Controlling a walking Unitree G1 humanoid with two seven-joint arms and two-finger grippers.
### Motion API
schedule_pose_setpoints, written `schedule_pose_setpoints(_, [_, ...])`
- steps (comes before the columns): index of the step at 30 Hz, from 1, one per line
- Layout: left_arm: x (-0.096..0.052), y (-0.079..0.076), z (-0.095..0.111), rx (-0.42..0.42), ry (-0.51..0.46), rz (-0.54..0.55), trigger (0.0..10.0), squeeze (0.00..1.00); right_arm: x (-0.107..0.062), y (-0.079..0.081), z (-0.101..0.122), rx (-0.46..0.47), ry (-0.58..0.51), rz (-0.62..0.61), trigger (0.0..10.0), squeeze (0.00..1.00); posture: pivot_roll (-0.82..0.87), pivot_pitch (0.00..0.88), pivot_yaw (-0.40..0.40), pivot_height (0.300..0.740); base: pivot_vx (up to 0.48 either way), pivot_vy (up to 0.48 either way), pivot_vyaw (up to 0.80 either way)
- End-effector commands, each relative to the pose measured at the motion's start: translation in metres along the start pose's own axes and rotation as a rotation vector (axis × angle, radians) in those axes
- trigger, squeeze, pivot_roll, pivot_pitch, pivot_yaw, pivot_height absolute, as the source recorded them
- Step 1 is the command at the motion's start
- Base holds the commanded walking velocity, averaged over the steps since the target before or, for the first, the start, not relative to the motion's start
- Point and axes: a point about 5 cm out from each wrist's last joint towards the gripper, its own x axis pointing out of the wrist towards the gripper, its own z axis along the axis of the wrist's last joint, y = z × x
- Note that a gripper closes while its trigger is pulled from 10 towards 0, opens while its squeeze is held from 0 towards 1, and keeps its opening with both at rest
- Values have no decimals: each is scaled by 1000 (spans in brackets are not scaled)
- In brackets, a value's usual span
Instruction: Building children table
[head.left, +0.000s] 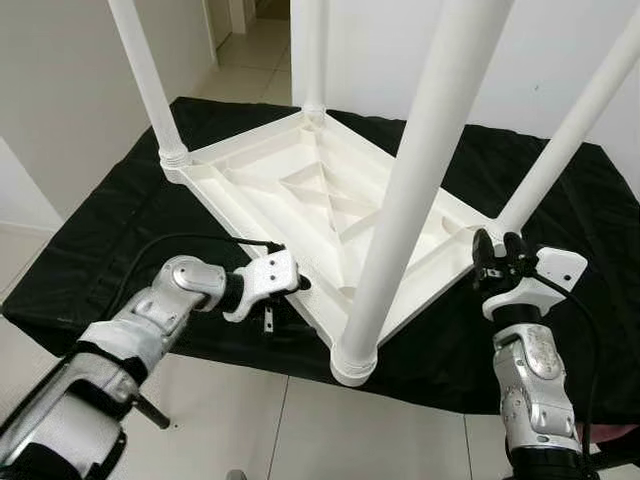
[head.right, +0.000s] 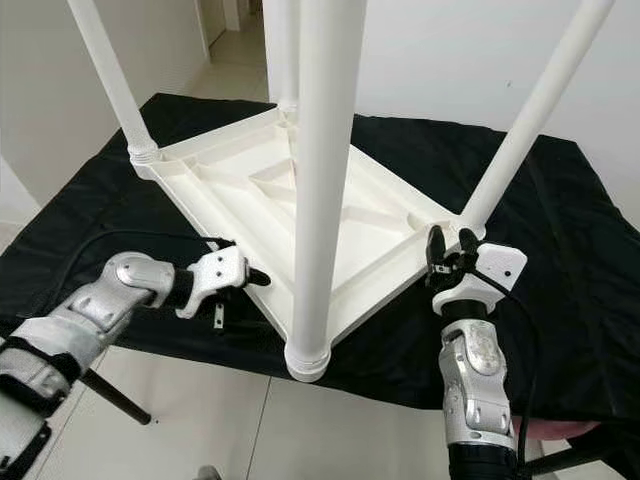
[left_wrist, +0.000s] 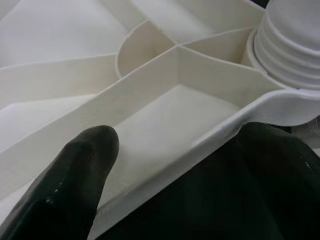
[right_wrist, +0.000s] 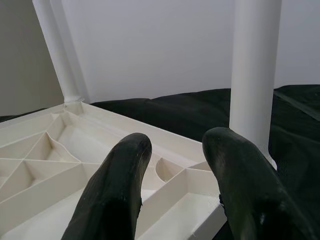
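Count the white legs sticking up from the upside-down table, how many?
4: near leg at the front corner, right leg, left leg, far leg at the back corner.

You face a plain white wall (head.left: 560, 60). A black cloth (head.left: 120, 240) covers the low surface ahead. Pale floor tiles (head.left: 300, 430) lie below, and a tiled hallway (head.left: 250, 50) leads away at upper left.

You're in a home: pale floor tiles (head.left: 250, 410), plain white walls (head.left: 60, 90), a doorway (head.left: 255, 40) leading to another tiled room.
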Motion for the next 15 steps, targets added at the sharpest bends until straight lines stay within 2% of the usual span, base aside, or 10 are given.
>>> schedule_pose_setpoints(1, [2, -1, -2, 10, 29, -63, 10000, 0, -1, -1, -2, -10, 17, -3, 10000, 0, -117, 0, 18, 740, 0, 0, 0])
schedule_pose_setpoints(9, [10, 8, 1, 6, 32, -11, 10000, 0, -3, -1, -3, -16, 25, -10, 10000, 0, -126, 0, 25, 740, 0, 0, 0])
schedule_pose_setpoints(15, [16, 7, -1, 2, 51, -56, 10000, 0, -5, -1, -4, -26, 30, -12, 10000, 0, -137, 0, 43, 740, 0, 0, 0])
